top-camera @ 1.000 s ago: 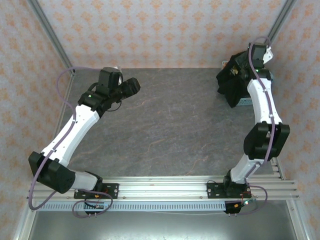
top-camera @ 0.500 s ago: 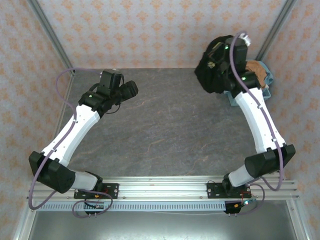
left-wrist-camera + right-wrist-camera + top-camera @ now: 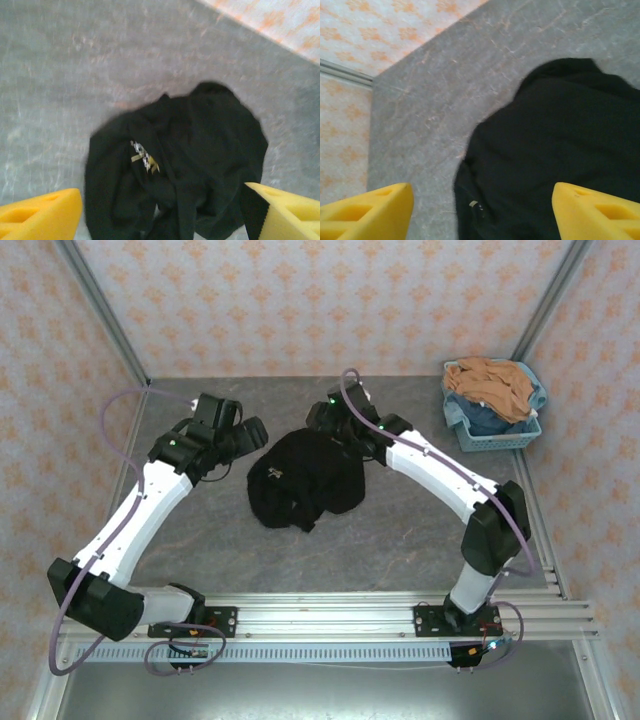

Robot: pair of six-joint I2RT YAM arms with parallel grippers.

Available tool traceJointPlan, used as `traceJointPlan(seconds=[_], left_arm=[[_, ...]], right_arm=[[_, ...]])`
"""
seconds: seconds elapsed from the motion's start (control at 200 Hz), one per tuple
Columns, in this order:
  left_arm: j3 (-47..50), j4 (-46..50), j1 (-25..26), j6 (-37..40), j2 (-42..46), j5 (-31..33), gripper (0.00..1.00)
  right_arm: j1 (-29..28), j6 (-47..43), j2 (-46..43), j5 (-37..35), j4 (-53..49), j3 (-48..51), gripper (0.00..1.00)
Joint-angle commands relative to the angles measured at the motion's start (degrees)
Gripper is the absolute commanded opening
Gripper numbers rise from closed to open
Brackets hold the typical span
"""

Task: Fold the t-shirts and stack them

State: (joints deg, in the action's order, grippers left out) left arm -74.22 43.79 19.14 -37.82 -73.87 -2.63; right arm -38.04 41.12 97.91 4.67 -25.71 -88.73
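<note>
T-shirt (image 3: 305, 480): crumpled black heap mid-table, well apart from the basket (image 3: 497, 436), toward the right arm. Left gripper (image 3: 160, 220) hangs over the heap's basket-side part, fingers spread wide and empty. Right gripper (image 3: 480, 210) is on the edge farthest from the basket, likewise spread. Judgement: flatten first; find the shoulder seams, pinch one layer each, draw apart. Table (image 3: 420, 530): grey, marbled, matte, probably some drag. Orange-patterned walls (image 3: 300, 300) stand behind the basket.
</note>
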Motion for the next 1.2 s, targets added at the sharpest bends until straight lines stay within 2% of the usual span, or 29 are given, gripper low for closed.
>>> traceJointPlan(seconds=[0.0,0.145,0.3,0.42,0.535,0.646,0.721,0.781,0.821,0.906,0.951,1.071,1.146,1.196], left_arm=[[4.6,2.1,1.1,-4.6,1.6,-4.8,0.85],[10.7,-1.2,6.0,-10.5,0.4,-7.9,0.85],[13.8,-5.1,12.0,-15.0,-7.4,-9.9,0.85],[13.1,-5.8,14.8,-15.4,-14.1,-7.8,0.79],[13.7,-6.4,15.0,-15.3,-18.0,-5.4,0.74],[13.6,-4.6,15.0,-13.5,-20.4,-0.1,0.68],[13.7,-4.9,15.0,-12.4,-21.0,2.2,0.60],[14.0,-6.1,15.0,-11.7,-21.3,2.8,0.49],[14.0,-6.9,14.9,-11.2,-21.7,3.1,0.40],[13.3,-7.7,14.9,-10.4,-22.4,3.4,0.12],[12.6,-7.2,14.9,-10.3,-22.0,4.1,0.00],[10.7,-4.9,14.9,-10.8,-17.0,6.8,0.00],[9.6,-3.6,14.7,-11.0,-13.0,8.1,0.00],[8.9,-2.9,14.1,-11.0,-10.6,8.0,0.00]], right_arm=[[4.6,0.4,-4.9,1.1,-2.0,2.0,0.75],[10.0,-1.8,-4.5,4.1,-5.6,5.2,0.71],[12.1,-2.9,-0.8,9.0,-6.3,7.8,0.68],[12.4,-2.4,2.9,12.1,-5.4,9.5,0.67],[12.4,-2.5,6.2,13.8,-5.1,9.5,0.68],[12.4,-2.9,8.6,14.9,-5.4,8.7,0.68],[12.5,-3.0,9.9,15.5,-6.0,8.1,0.68],[12.5,-2.9,10.8,16.3,-6.2,8.0,0.68],[12.5,-2.8,11.3,16.8,-6.1,8.0,0.68],[12.4,-2.5,12.0,17.1,-6.0,8.8,0.68],[12.4,-2.5,12.4,17.0,-5.9,9.1,0.68],[12.4,-2.9,13.9,16.8,-5.5,9.4,0.62],[12.5,-2.8,15.4,17.0,-5.0,9.0,0.54],[12.4,-2.4,16.1,17.4,-4.5,8.6,0.45]])
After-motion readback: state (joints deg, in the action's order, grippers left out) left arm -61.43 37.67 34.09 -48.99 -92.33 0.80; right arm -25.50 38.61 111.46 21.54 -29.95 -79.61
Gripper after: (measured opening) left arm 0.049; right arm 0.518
